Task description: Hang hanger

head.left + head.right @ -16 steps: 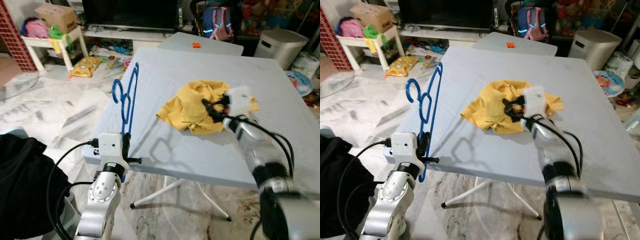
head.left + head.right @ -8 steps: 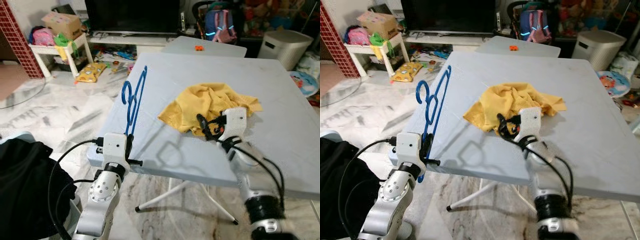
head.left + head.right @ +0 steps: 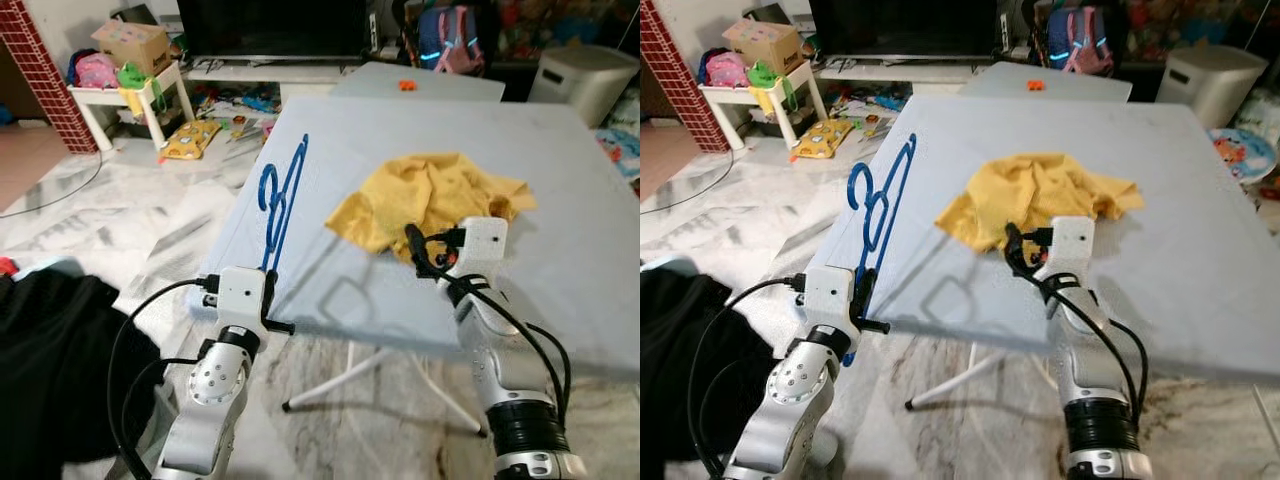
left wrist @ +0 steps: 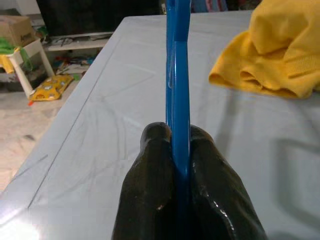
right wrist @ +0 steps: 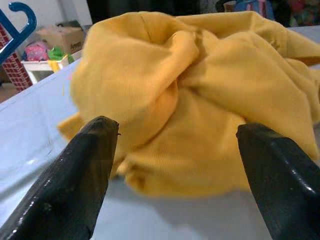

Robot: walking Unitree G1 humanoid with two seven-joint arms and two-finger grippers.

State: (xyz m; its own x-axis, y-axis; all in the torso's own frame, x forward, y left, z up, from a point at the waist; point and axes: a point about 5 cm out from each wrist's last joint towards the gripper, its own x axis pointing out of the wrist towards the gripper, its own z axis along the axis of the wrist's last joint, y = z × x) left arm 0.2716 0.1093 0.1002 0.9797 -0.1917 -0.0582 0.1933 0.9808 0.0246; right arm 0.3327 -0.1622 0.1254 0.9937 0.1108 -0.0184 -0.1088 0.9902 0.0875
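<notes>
Left gripper [image 4: 178, 150] pinched tight on blue hanger [image 3: 282, 190], held upright over table [image 3: 560, 150] edge, to be hung up. Right gripper [image 5: 175, 145] spread wide, empty, facing yellow shirt [image 3: 430, 195] crumpled mid-table, drawing back from it.

Blue hanger [image 3: 280, 195]; crumpled yellow garment [image 3: 430, 195]; pale blue-grey table [image 3: 560, 160]; black fingers [image 5: 80, 175]; black cloth [image 3: 50, 370].
</notes>
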